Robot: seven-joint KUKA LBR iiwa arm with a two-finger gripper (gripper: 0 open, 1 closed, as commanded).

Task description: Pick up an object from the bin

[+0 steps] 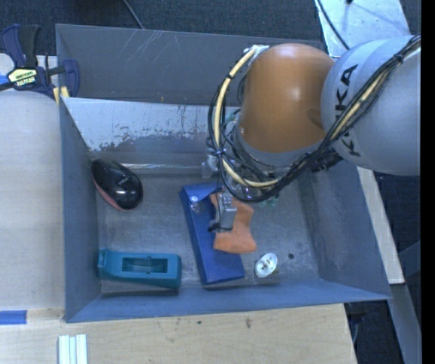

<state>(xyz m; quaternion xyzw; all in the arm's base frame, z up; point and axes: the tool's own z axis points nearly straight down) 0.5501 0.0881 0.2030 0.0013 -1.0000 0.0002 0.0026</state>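
The grey bin (202,306) holds a black computer mouse (117,185) at the left, a teal boxy tool (139,269) near the front wall, a small round silvery piece (266,264), and a flat blue slab (214,260) in the middle. An orange lump (236,240) lies on the slab. The gripper (223,217) is low over the slab at the lump's upper edge, and I cannot tell whether it is open or closed.

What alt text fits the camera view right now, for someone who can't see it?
The gripper is low in the middle of the grey bin, over a flat blue slab and an orange lump on it. A black computer mouse lies left, a teal boxy item front left, a small round silver thing beside the slab.
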